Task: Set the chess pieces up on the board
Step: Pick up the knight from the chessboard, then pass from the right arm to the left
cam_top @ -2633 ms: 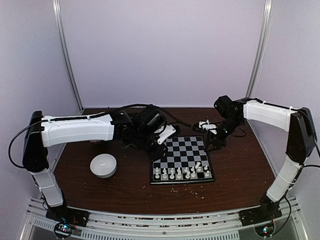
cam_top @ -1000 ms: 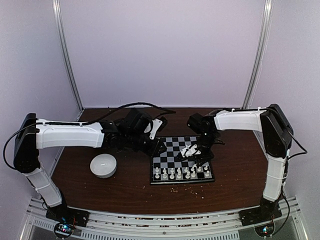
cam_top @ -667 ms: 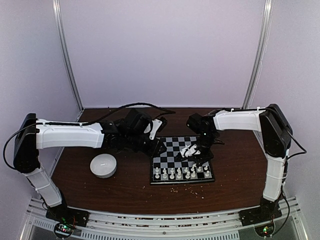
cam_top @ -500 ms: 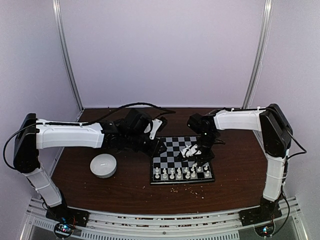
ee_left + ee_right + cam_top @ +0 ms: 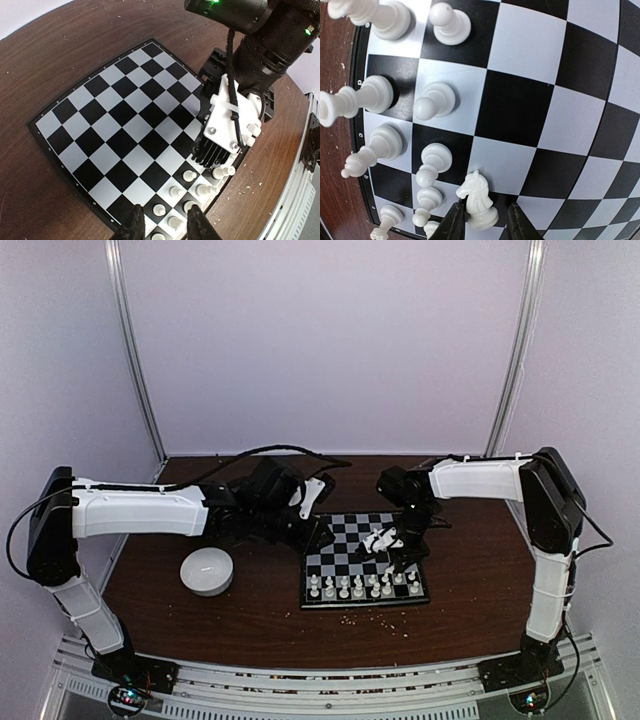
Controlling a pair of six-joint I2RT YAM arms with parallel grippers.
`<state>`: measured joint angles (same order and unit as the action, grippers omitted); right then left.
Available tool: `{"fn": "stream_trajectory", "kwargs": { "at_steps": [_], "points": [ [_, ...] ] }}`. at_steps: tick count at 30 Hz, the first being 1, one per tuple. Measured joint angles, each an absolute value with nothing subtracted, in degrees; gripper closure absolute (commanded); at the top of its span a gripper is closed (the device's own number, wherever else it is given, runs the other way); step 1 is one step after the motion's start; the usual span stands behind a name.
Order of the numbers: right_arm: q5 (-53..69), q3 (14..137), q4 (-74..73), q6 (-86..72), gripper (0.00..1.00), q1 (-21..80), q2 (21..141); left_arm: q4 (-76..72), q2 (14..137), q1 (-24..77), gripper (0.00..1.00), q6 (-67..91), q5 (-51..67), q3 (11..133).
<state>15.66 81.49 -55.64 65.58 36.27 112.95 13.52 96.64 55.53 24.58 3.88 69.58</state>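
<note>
While the left end effector (image 5: 162, 227) hangs open and empty by the far left corner of the board (image 5: 100, 115), the right end effector (image 5: 484, 222) is the nearer. Its part-open fingers flank a knight (image 5: 477, 202) on its side, which lies just inside the rows of chess pieces (image 5: 435, 100) along the board's near edge. Whether they pinch it I cannot tell.

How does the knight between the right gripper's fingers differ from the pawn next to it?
The knight has a horse-head top; the pawn ends in a round knob. The knight sits inside the right gripper; the pawn stands clear of it. Both are white, the pawn standing on the board, the knight lying on its side.
</note>
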Motion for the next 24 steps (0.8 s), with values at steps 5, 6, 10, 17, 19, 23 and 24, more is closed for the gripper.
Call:
{"fn": "stream_trajectory", "kwargs": {
  "at_steps": [5, 6, 10, 17, 19, 23, 24],
  "points": [
    [15.9, 81.4, -55.4, 65.2, 0.83, 36.3, 112.9, 13.4, 96.6, 55.5, 0.71, 24.6, 4.0, 69.6],
    [15.9, 81.4, -55.4, 64.9, 0.84, 36.2, 112.9, 13.3, 96.6, 55.4, 0.7, 24.6, 4.1, 69.6],
    [16.8, 81.4, -55.0, 63.7, 0.85, 35.8, 112.9, 13.2, 96.9, 54.5, 0.7, 25.0, 5.3, 70.0],
    [21.1, 82.4, -54.2, 58.1, 0.85, 31.6, 112.7, 10.9, 99.9, 50.5, 0.69, 28.9, 10.0, 73.9],
    [23.1, 82.9, -53.1, 55.3, 0.85, 29.8, 111.4, 9.9, 101.0, 49.5, 0.68, 30.3, 11.5, 75.2],
    [26.2, 83.0, -49.8, 48.8, 0.84, 27.2, 105.3, 8.6, 104.2, 47.8, 0.68, 33.7, 15.4, 78.8],
    [26.7, 83.0, -48.6, 47.1, 0.85, 27.0, 103.1, 8.5, 105.0, 47.5, 0.68, 34.5, 16.6, 79.8]
  ]
}}
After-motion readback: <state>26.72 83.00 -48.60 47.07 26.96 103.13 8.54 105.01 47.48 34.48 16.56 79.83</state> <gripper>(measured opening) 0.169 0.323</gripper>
